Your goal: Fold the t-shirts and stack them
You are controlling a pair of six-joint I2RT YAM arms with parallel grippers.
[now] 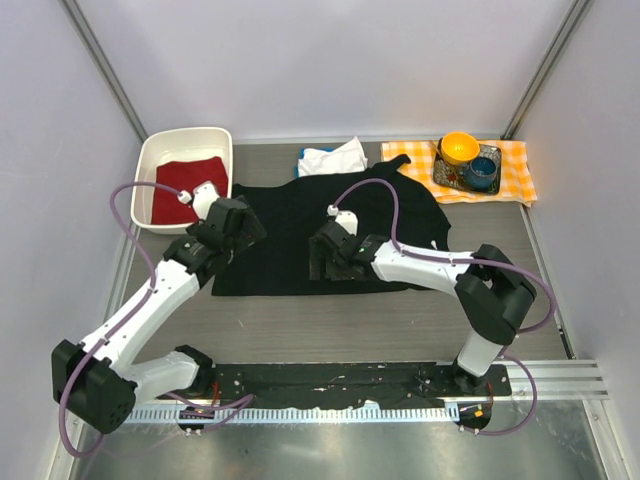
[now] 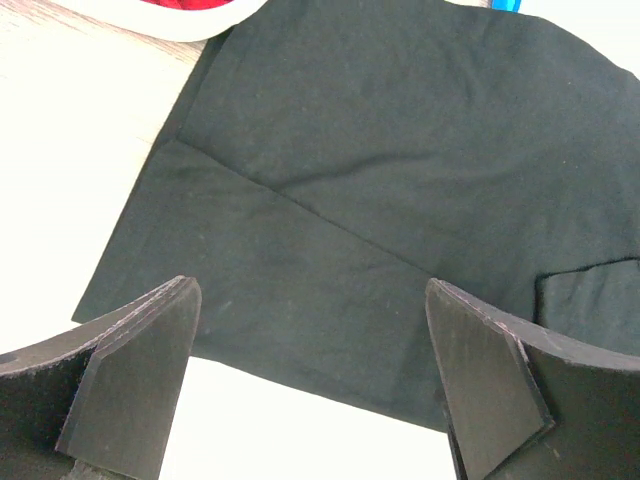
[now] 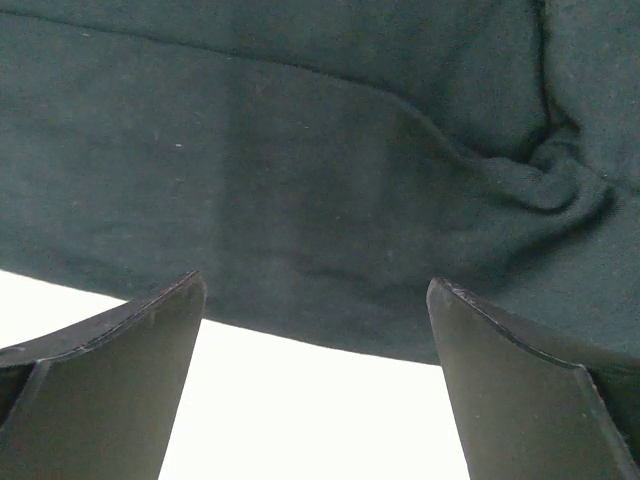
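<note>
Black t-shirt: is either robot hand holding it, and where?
No, nothing is held. The left gripper and right gripper both stand open over the black t-shirt, gripping nothing.

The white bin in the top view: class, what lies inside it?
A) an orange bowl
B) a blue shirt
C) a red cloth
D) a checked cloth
C: a red cloth lies flat inside the white bin at the table's back left.
</note>
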